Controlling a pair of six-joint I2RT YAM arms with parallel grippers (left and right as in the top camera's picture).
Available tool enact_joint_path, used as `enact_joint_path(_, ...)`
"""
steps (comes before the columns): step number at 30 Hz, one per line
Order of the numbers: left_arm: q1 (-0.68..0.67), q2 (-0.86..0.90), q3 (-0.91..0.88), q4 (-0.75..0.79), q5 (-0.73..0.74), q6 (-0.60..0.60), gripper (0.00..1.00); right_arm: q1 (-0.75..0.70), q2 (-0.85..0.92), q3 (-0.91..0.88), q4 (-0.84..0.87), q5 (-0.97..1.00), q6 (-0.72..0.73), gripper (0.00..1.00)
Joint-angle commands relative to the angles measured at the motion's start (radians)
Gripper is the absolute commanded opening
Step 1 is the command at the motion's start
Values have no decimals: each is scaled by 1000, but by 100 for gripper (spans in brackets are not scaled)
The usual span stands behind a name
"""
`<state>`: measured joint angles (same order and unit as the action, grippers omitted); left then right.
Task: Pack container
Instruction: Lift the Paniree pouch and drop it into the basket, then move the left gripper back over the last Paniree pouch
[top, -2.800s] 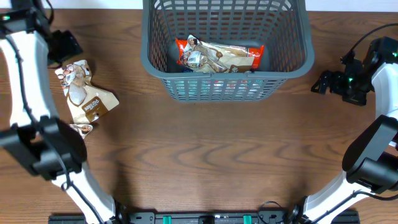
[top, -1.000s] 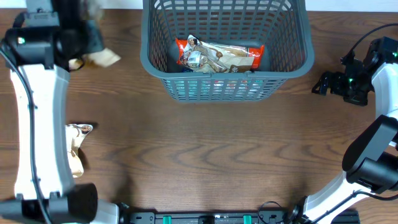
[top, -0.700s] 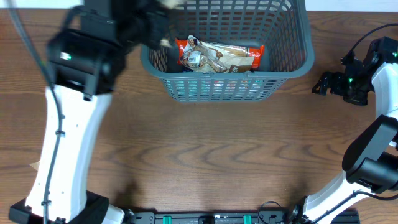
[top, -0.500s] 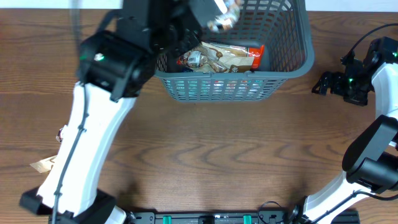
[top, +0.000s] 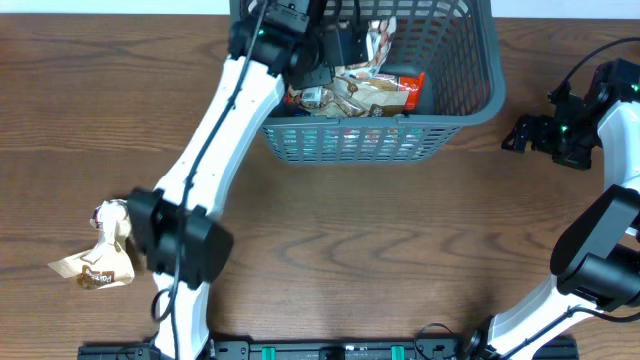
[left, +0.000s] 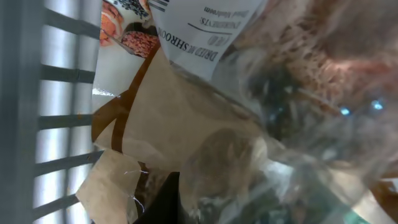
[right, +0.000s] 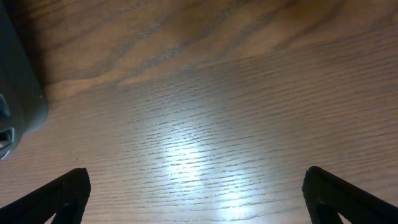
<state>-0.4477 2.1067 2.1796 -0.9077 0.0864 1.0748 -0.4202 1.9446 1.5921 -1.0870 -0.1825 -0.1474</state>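
Observation:
The container (top: 360, 118), a dark grey-blue lattice basket, stands at the table's far middle with several snack packets (top: 368, 92) lying on its floor. My left gripper (top: 350, 46) reaches in over its left half, shut on a brown-and-clear snack packet (top: 380, 36) that hangs above the ones inside. In the left wrist view that packet (left: 205, 118) fills the picture, one dark finger (left: 163, 202) shows at its lower edge, and the container's wall (left: 59, 118) runs down the left. My right gripper (top: 520, 132) rests open to the right of the container, with only bare wood between its fingers (right: 68, 193).
Another brown snack packet (top: 98, 262) lies on the table at the near left, beside the left arm's base (top: 180, 245). The container's corner (right: 18, 93) shows at the left edge of the right wrist view. The right arm's base (top: 427, 349) stands at the near right.
My left arm has swung from the table's far left to over the container, carrying the snack packet, and now holds it inside the rim. The right arm has not moved.

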Motion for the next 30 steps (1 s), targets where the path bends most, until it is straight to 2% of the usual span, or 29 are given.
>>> enact_joint_path(1, 5, 17, 15, 5, 0, 16, 6, 8, 0, -2, 0, -2, -18, 99)
enact_joint_path(2, 5, 22, 15, 5, 0, 16, 6, 8, 0, -2, -1, -2, -18, 99)
enact_joint_path(3, 5, 23, 15, 6, 0, 16, 13, 8, 0, -2, -1, -2, -18, 99)
enact_joint_path(4, 6, 23, 15, 6, 0, 14, 30, 8, 0, -2, -1, -2, -18, 99)
enact_joint_path(5, 6, 23, 15, 6, 0, 12, 77, 8, 0, -2, -1, -2, -18, 99)
enact_joint_path(6, 6, 21, 15, 5, -2, 7, 97, 8, 0, -2, -1, -2, -18, 99)
enact_joint_path(14, 6, -58, 18, 5, -126, -157, 99, 8, 0, -2, -2, -2, -18, 99)
enact_joint_path(17, 6, -167, 18, 0, -222, -246, 99, 9, 0, -2, -2, -5, -18, 99)
enact_joint_path(20, 12, -287, 18, -53, -276, -262, 99, 8, 0, -2, -2, -6, -18, 99)
enact_joint_path(22, 26, -364, 18, -92, -309, -314, 99, 9, 0, -2, -2, -6, -18, 99)
enact_joint_path(25, 86, -477, 18, -212, -357, -422, 99, 9, 0, -2, -2, -7, -18, 99)
enact_joint_path(28, 199, -567, 18, -415, -356, -588, 99, 9, 0, -2, -3, -9, -18, 99)
enact_joint_path(30, 266, -607, 18, -561, -333, -621, 98, 9, 0, -2, -5, -9, -18, 99)
